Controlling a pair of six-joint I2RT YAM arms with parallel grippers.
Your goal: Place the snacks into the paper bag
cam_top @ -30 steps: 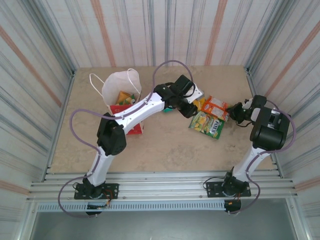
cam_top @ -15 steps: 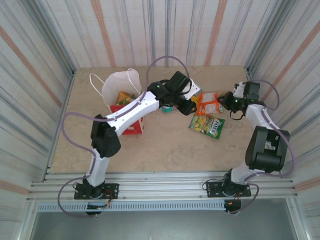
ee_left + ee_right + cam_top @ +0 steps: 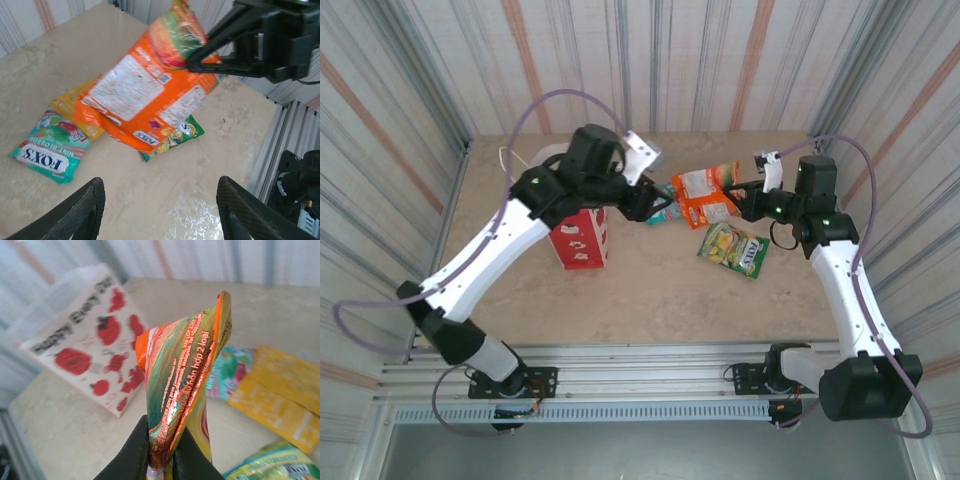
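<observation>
Right gripper (image 3: 160,452): my fingers pinch the top edge of one pouch (image 3: 185,370), orange, glossy and crinkled, which hangs over the packets.
Left gripper (image 3: 160,215): spread wide, empty, above the table (image 3: 650,290).
Flat foil packets lying there, three: teal FOX'S packet (image 3: 47,150), yellow packet (image 3: 70,107), green packet (image 3: 735,248).
Bag (image 3: 582,235): one, white paper with red apple prints, upright, to their left.
</observation>
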